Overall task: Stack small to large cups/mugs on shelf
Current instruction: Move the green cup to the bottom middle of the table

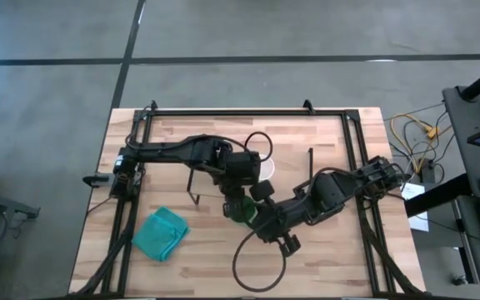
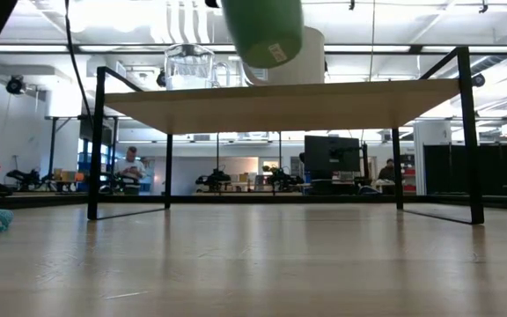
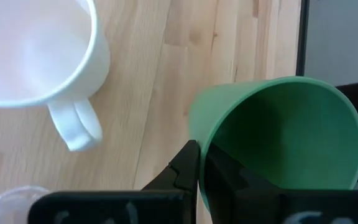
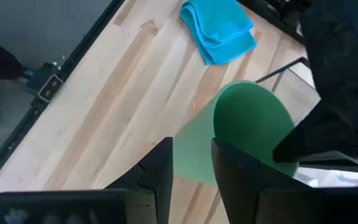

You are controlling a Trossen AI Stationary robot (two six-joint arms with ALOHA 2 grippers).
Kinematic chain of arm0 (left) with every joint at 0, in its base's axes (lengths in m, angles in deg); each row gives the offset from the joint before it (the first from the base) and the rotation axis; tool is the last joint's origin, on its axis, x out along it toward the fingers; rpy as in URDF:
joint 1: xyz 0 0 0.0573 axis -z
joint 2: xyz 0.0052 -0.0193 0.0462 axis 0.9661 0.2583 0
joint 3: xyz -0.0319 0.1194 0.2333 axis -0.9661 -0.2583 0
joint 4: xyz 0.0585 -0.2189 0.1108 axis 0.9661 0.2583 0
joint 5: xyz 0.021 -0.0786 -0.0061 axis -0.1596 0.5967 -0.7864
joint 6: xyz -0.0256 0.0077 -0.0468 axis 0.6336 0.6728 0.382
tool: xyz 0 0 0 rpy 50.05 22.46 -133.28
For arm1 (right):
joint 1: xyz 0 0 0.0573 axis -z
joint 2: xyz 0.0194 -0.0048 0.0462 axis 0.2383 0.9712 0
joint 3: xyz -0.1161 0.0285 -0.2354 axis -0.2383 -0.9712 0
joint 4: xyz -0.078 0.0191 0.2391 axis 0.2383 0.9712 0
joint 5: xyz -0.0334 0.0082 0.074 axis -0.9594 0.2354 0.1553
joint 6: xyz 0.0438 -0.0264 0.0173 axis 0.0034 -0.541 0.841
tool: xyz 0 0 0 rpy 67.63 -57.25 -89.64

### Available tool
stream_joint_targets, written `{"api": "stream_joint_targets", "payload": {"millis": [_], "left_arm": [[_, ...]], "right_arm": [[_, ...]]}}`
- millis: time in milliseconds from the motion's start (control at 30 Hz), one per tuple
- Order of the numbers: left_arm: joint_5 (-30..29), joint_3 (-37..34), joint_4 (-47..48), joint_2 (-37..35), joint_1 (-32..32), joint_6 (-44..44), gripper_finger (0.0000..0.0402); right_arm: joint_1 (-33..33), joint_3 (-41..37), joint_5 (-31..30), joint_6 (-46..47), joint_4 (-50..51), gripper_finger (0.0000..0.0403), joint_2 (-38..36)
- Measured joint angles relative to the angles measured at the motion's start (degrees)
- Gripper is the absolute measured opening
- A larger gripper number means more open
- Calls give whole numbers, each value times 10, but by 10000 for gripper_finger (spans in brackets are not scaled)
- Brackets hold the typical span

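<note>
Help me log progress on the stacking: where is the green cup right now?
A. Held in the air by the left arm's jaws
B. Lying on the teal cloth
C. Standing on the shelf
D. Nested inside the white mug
A: the left gripper has its jaws pinched on the wall of the green cup at its rim, and the low view shows the cup hanging higher than the top of the shelf.

Two matte black jointed arms, looping black cables, blocky dark gripper fingers (image 4: 160,171), yellow wiring at the right base
</note>
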Motion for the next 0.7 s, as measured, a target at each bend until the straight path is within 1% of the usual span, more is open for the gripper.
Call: {"api": "stream_joint_targets", "payload": {"millis": [233, 467, 600, 700], "left_arm": [[0, 0, 10, 0, 0, -1, 0], [-1, 0, 14, 0, -4, 2, 0], [-4, 0, 25, -1, -14, 3, 0], [-7, -1, 34, -1, -22, 3, 0]], "right_arm": [[0, 0, -9, -21, -9, 105, 2], [-4, 0, -13, 43, 11, 105, 2], [-15, 0, -53, 84, 54, 105, 0], [-28, 0, -75, 99, 56, 105, -6]]}}
